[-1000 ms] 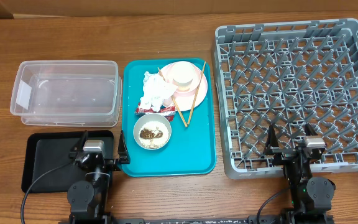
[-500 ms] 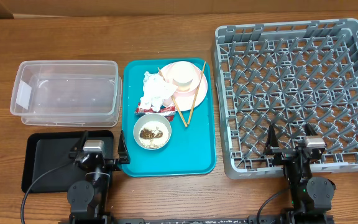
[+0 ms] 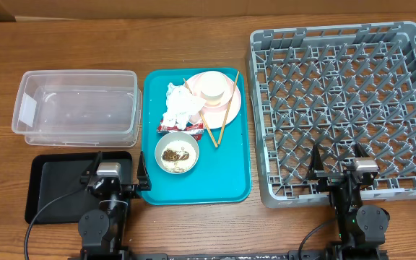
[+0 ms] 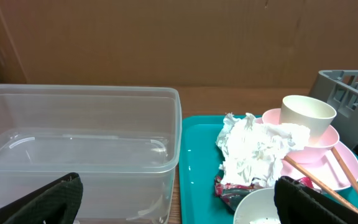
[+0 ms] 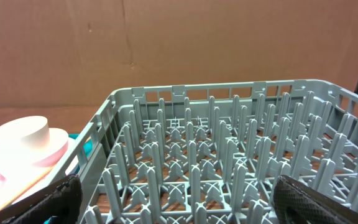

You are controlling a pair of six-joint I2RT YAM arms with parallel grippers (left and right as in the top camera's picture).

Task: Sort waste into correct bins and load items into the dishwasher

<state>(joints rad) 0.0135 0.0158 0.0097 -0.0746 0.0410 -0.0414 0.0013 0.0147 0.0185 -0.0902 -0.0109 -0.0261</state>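
Note:
On the teal tray [image 3: 230, 173] lie a crumpled white napkin [image 3: 180, 107], a red wrapper [image 3: 169, 128], a white-pink bowl [image 3: 177, 152] with brownish crumbs [image 3: 175, 154], and a pink plate [image 3: 222, 108] bearing a cream cup [image 3: 211, 87] and wooden chopsticks [image 3: 226, 112]. The clear tub [image 3: 78, 107] stands at the left, with the black tray [image 3: 56, 184] in front of it. The grey dish rack [image 3: 341, 108] is at the right. My left gripper [image 3: 115, 173] is open over the black tray's right end. My right gripper [image 3: 338, 172] is open over the rack's front edge. The napkin [image 4: 257, 152] and cup [image 4: 306, 115] show in the left wrist view.
The wooden table [image 3: 193, 36] extends behind everything. A brown cardboard wall [image 4: 166, 43] stands at the back. The tub [image 4: 73, 137] fills the left of the left wrist view; the rack's pegs [image 5: 229, 155] fill the right wrist view.

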